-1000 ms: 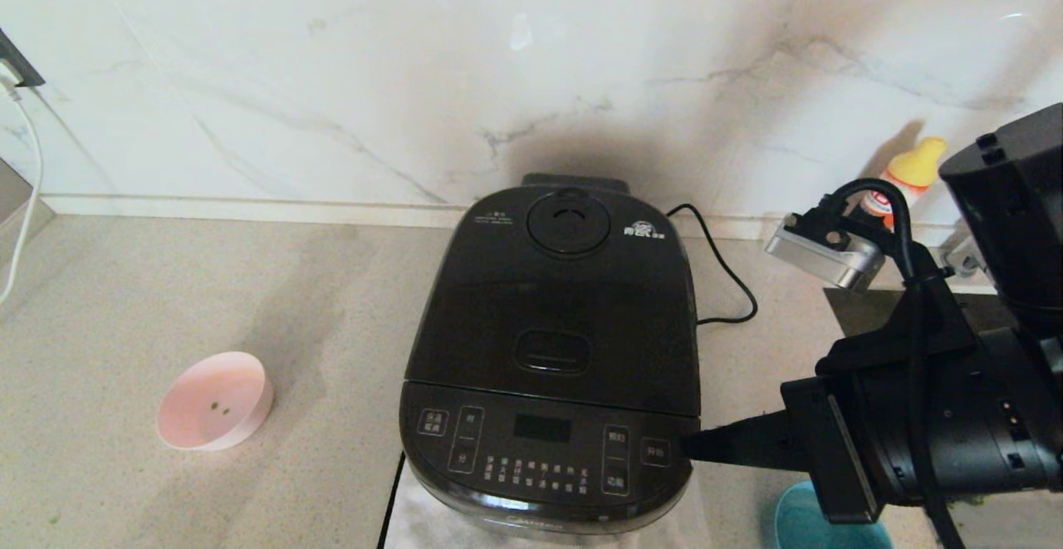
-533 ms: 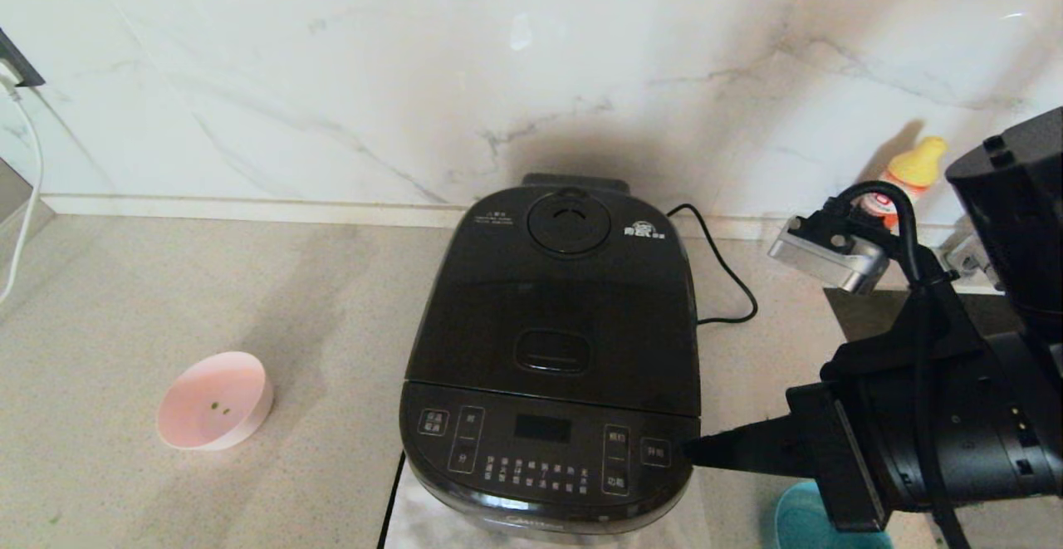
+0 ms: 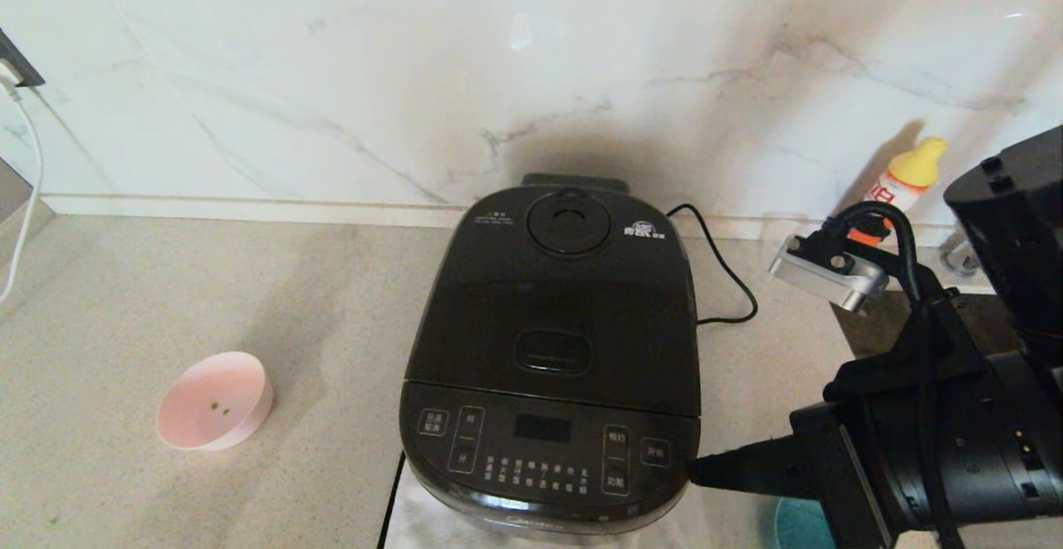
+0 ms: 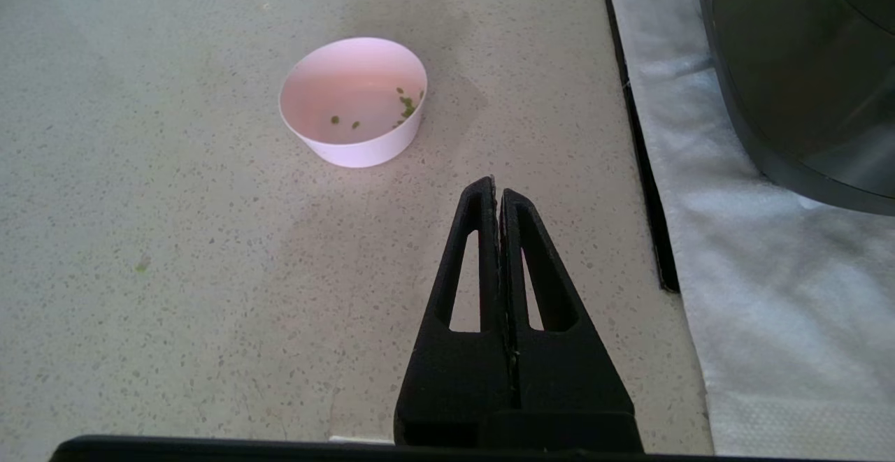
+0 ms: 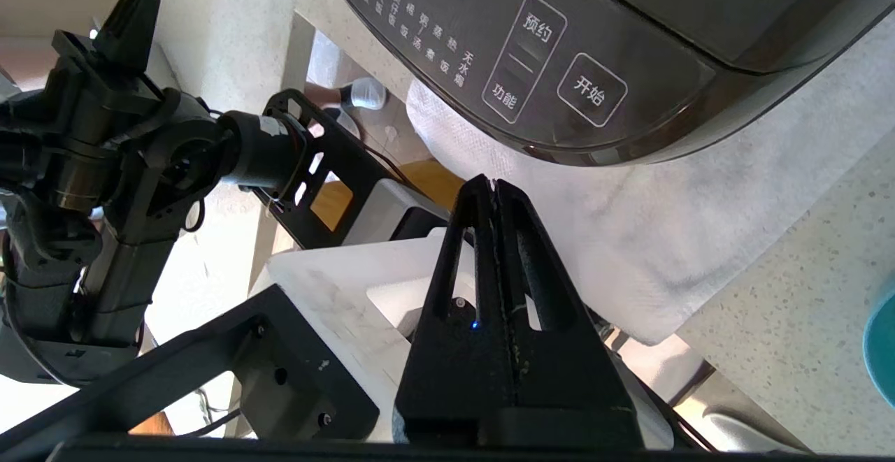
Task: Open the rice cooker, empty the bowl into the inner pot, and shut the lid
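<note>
Head view: cooker [image 3: 552, 350] sits mid-counter near the back wall, lid [image 3: 560, 300] down. Pink bowl [image 3: 216, 400] stands well to its left, nearly empty, so pouring looks done. Right gripper [image 3: 696, 469] reaches level from the counter's right side, tip just beside the cooker's front right corner, fingers pressed together. Left wrist view: left gripper [image 4: 497, 189] parked over bare counter, fingers together, holding nothing, bowl [image 4: 353, 101] ahead. Right wrist view: right gripper [image 5: 493, 186] points under the control panel [image 5: 531, 63]; inner pot hidden.
</note>
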Controlling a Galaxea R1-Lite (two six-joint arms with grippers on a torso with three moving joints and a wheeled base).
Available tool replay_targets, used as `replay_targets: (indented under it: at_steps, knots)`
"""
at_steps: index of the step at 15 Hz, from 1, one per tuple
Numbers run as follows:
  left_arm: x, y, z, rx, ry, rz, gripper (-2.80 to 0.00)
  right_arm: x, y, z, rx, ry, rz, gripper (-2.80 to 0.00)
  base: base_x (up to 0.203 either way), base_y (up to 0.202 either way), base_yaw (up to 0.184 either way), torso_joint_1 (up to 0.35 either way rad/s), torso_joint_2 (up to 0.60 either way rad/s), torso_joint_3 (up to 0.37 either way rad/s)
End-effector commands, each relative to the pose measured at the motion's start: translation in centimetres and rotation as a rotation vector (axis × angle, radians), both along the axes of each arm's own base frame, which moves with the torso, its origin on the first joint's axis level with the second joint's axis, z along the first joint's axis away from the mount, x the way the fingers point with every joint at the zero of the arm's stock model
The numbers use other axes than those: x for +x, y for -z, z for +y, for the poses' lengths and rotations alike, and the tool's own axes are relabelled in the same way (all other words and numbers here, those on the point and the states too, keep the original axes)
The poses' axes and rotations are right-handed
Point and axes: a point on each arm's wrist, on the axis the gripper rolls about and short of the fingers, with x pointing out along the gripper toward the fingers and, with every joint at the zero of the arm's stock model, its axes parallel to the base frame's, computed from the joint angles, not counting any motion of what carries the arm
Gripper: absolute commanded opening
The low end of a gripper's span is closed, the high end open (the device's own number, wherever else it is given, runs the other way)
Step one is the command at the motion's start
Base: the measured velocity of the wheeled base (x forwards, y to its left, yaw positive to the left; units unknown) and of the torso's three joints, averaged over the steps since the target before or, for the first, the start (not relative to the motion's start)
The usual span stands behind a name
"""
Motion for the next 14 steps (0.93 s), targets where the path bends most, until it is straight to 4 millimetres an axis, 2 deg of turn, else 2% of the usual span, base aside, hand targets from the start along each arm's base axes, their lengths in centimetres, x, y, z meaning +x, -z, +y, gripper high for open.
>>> replay_targets:
  at_steps: [1, 14]
  knots:
    - [0.08, 0.24, 0.00, 0.000, -0.001, 0.010, -2.80, -0.04, 0.07, -0.04, -0.001, 0.001, 0.005, -2.80, 0.000, 0.000, 0.000, 0.000, 0.00, 0.000]
    - [0.08, 0.24, 0.00, 0.000, -0.001, 0.010, -2.80, 0.02, 0.91, 0.08, -0.025, -0.003, 0.023, -2.80, 0.000, 0.000, 0.000, 0.000, 0.00, 0.000]
